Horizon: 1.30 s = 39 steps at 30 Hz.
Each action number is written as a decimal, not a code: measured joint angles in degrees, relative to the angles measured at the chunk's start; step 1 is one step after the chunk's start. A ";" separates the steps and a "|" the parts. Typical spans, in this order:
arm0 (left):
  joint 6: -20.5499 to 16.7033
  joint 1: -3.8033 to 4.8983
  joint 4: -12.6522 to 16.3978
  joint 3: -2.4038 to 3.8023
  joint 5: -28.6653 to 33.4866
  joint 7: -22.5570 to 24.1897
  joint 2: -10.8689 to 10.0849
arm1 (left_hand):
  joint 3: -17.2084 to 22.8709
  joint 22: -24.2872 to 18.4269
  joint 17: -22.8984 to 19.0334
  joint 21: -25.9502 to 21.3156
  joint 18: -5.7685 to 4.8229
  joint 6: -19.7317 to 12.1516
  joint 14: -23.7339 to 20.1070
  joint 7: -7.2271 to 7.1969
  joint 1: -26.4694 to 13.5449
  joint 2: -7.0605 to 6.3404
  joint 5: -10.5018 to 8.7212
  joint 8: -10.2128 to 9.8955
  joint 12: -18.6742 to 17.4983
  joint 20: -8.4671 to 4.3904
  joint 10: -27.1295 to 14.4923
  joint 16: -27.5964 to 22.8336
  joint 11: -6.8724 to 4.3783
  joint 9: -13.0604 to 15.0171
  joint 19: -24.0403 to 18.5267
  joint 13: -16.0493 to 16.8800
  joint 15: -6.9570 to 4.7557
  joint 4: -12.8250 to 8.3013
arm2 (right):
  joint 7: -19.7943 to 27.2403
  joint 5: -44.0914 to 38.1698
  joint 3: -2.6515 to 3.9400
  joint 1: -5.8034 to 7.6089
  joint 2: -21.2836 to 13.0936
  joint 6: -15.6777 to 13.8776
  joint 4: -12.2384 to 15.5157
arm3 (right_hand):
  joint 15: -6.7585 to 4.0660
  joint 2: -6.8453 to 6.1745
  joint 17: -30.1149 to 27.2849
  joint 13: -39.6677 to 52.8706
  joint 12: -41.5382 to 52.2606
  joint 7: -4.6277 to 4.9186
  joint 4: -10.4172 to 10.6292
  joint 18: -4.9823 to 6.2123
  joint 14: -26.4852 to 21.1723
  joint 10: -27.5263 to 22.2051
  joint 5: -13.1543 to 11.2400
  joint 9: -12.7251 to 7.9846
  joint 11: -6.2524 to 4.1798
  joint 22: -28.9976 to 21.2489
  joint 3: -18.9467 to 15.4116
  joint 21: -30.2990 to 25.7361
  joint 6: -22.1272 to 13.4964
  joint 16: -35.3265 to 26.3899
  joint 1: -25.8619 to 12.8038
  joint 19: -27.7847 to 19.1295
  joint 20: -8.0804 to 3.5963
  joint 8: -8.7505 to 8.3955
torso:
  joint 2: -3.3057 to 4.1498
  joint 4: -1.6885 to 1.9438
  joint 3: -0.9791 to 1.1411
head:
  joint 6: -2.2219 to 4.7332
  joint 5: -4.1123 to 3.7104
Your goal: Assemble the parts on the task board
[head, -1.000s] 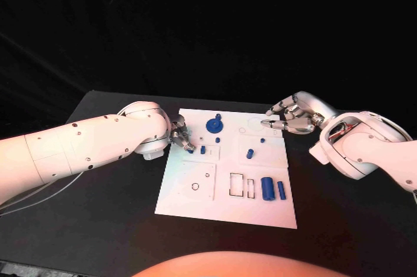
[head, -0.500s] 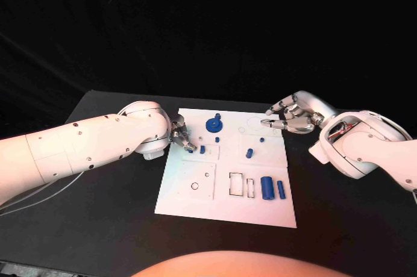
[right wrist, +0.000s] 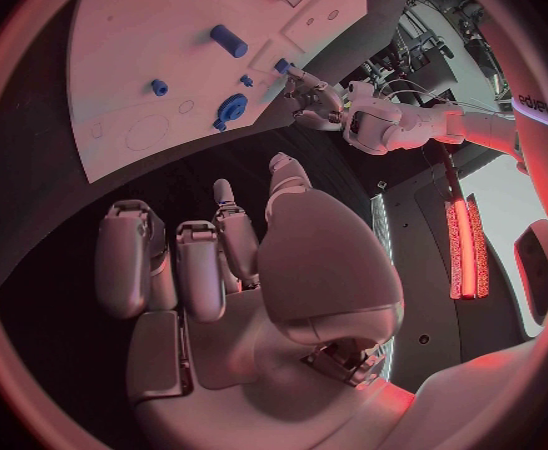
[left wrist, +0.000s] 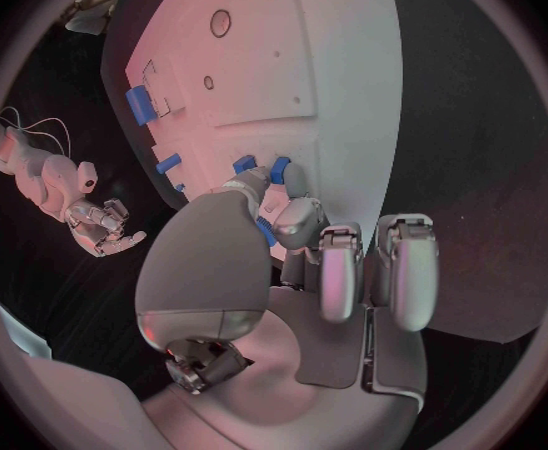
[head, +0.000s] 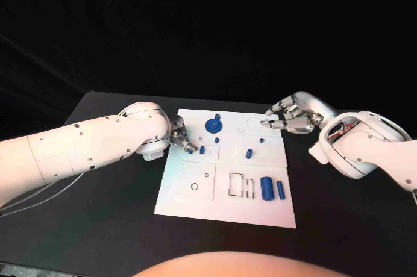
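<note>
Nothing much has moved since a moment ago; the silver left hand (head: 180,138) still pinches a small blue peg (head: 190,149) on the flat white task board (head: 196,202); the silver right hand (head: 289,118) hovers beside its far corner, fingers curled, holding nothing.

Left hand (head: 181,138) perhaps slightly shifted.

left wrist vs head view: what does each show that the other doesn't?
Left wrist view alone: the left hand seen from behind its palm, with its fingertips pinching a small blue part at the edge of the task board.

Head view alone: the whole board laid out, including the gear-shaped blue part near its far edge and the two blue cylinders near its near right corner, plus both white arms.

Shared: the board, several blue parts on it, the left hand, and the right hand off the board's far right corner.
</note>
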 measured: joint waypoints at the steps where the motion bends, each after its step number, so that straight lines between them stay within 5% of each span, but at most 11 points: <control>1: 0.00 0.00 -0.04 0.00 0.01 0.00 0.02 | -0.52 0.00 0.00 0.00 -0.01 0.00 0.00 0.00 0.00 0.00 0.00 0.00 0.00 0.00 -0.09 0.00 0.08 -0.05 0.00 0.01 0.00 0.07 | 0.00 0.00 0.00 0.00 -0.01 0.00 0.01 | 0.00 0.00 0.00 0.00 0.00 0.00 0.00 0.00 0.00 0.00 0.00 0.00 0.00 0.00 0.00 0.00 0.00 0.00 0.00 0.00 0.00 0.00 | 0.01 0.00 0.00 | -0.02 -0.01; 22: 0.00 -0.03 -0.24 0.00 0.14 -0.01 -0.32 | -5.11 -0.01 -0.01 0.00 -0.01 -0.14 0.00 0.11 -1.58 0.52 0.00 -0.01 0.00 0.00 -0.09 0.00 0.08 -0.48 0.00 0.07 0.00 0.69 | 0.00 0.00 0.00 0.00 -0.16 -0.01 0.05 | 0.00 0.31 0.04 0.00 0.00 0.00 0.17 0.00 0.00 0.00 0.00 -0.02 0.00 -0.02 -0.17 0.00 0.00 0.00 -0.31 0.00 0.00 0.00 | -0.03 0.06 -0.06 | 0.02 0.01; 39: -2.64 -0.03 -0.20 0.08 1.63 0.08 -0.76 | -11.82 -0.01 -0.01 0.00 -0.01 -0.34 0.00 0.30 -5.80 2.48 -0.67 -0.01 0.00 0.00 -0.50 0.00 0.49 -1.12 0.00 -0.60 0.00 0.89 | 0.03 0.00 0.00 0.00 -0.10 -0.03 -0.03 | 0.00 0.31 0.03 0.00 0.00 0.00 0.16 0.00 0.00 0.00 0.00 -0.02 0.00 -0.02 -0.16 0.00 0.00 0.00 -0.31 0.00 0.00 0.00 | -0.03 0.05 -0.01 | 0.28 -0.09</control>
